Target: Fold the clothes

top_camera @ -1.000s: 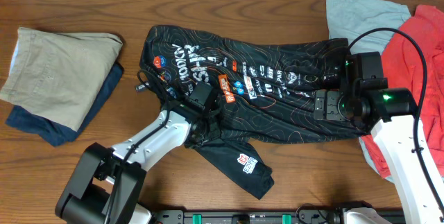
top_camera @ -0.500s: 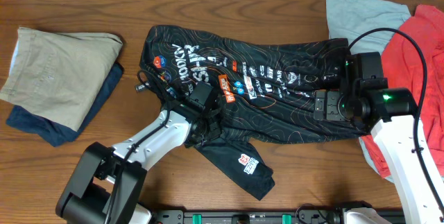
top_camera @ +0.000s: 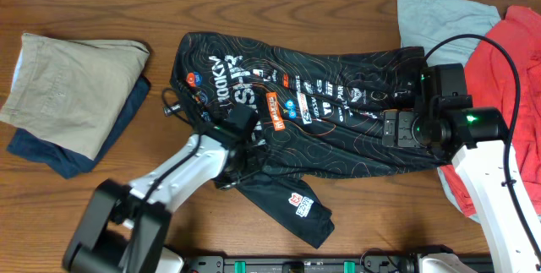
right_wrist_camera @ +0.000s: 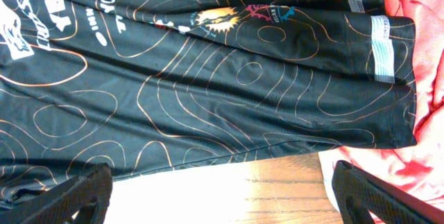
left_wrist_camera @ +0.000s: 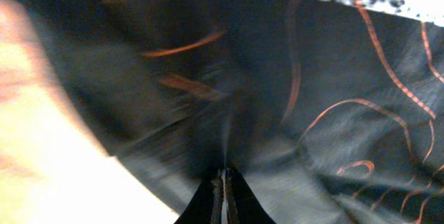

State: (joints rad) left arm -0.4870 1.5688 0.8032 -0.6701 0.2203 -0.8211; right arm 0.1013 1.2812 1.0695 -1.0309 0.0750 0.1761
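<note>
The black jersey (top_camera: 338,129) with orange contour lines and white lettering lies spread across the middle of the table, one sleeve (top_camera: 296,201) trailing toward the front edge. My left gripper (top_camera: 239,133) is shut on a fold of the jersey near its lower left part; in the left wrist view the closed jaws (left_wrist_camera: 223,189) pinch dark fabric (left_wrist_camera: 312,113). My right gripper (top_camera: 397,128) hovers open over the jersey's right end; in the right wrist view its fingers (right_wrist_camera: 76,200) straddle bare table just below the hem (right_wrist_camera: 277,141).
A folded beige and navy stack (top_camera: 72,95) lies at the left. A light blue garment (top_camera: 435,15) and a red garment (top_camera: 507,70) lie at the right, the red one (right_wrist_camera: 416,168) touching the jersey's right end. The wooden table (top_camera: 51,197) shows around them.
My left gripper has pulled the jersey's lower left part slightly left and toward the front edge, shifting the lettering and bunching the fabric. The right arm has not moved.
</note>
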